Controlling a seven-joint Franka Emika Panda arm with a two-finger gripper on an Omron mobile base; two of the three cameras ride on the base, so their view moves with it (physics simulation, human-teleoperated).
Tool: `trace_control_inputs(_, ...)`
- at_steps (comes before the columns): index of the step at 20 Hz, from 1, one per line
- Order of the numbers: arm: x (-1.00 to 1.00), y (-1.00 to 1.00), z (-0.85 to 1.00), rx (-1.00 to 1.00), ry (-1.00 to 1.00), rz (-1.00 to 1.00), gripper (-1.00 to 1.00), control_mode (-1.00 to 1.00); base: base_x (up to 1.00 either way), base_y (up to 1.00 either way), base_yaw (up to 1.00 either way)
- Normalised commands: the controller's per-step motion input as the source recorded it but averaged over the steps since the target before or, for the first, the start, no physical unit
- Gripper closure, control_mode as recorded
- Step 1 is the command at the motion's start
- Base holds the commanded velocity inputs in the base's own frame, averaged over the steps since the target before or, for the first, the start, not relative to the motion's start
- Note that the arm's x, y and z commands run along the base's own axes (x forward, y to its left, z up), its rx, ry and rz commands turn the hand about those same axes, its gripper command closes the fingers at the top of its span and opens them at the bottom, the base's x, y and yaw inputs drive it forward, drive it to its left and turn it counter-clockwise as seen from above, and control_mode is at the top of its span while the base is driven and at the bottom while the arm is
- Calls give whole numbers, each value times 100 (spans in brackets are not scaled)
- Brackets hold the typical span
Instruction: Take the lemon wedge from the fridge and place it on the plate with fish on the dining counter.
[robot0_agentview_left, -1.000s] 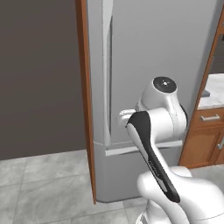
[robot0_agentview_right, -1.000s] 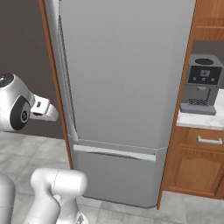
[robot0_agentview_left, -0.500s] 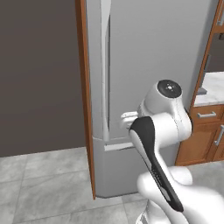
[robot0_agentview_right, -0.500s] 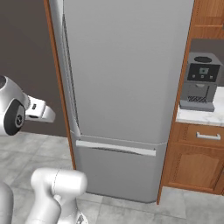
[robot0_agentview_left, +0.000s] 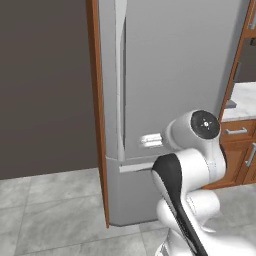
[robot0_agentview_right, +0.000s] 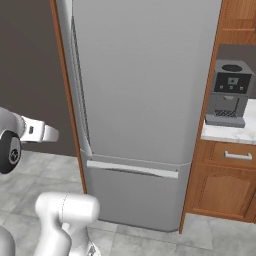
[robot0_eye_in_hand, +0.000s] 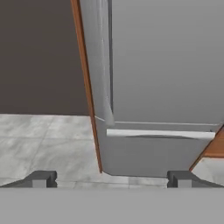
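The tall grey fridge (robot0_agentview_left: 170, 75) stands closed, its long vertical handle (robot0_agentview_left: 120, 80) running along the door's left edge above the freezer drawer (robot0_agentview_right: 132, 192). My gripper (robot0_eye_in_hand: 111, 179) is open and empty. Its dark fingertips (robot0_eye_in_hand: 41, 178) sit far apart, pointing at the fridge's lower left corner from some distance. My white hand (robot0_agentview_left: 151, 140) hovers in front of the door near the seam above the freezer drawer, not touching the handle. The lemon wedge is hidden behind the closed door. The plate with fish and the dining counter are out of view.
A brown wooden panel (robot0_agentview_left: 97, 125) borders the fridge on the left, with a dark wall (robot0_agentview_left: 45, 85) beyond it. To the right, wooden cabinets (robot0_agentview_right: 225, 190) carry a marble top with a coffee machine (robot0_agentview_right: 229, 92). Grey tiled floor (robot0_eye_in_hand: 43, 140) lies in front.
My arm has sunk lower and its elbow has swung outward. The hand has dropped slightly in front of the fridge door. The fridge stays closed.
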Motion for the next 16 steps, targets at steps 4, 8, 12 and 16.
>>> trace_control_inputs(4, 51, 2, 36, 0, -25, 0, -100, -100, 0, 0, 0)
trace_control_inputs(8, 62, 0, 43, 0, -10, 0, -100, -100, 0, 0, 0)
trace_control_inputs(12, 91, 5, 23, 0, 0, 0, -100, -100, 0, 0, 0)
trace_control_inputs(16, 95, 33, 9, 0, 0, 0, -100, -100, 0, 0, 0)
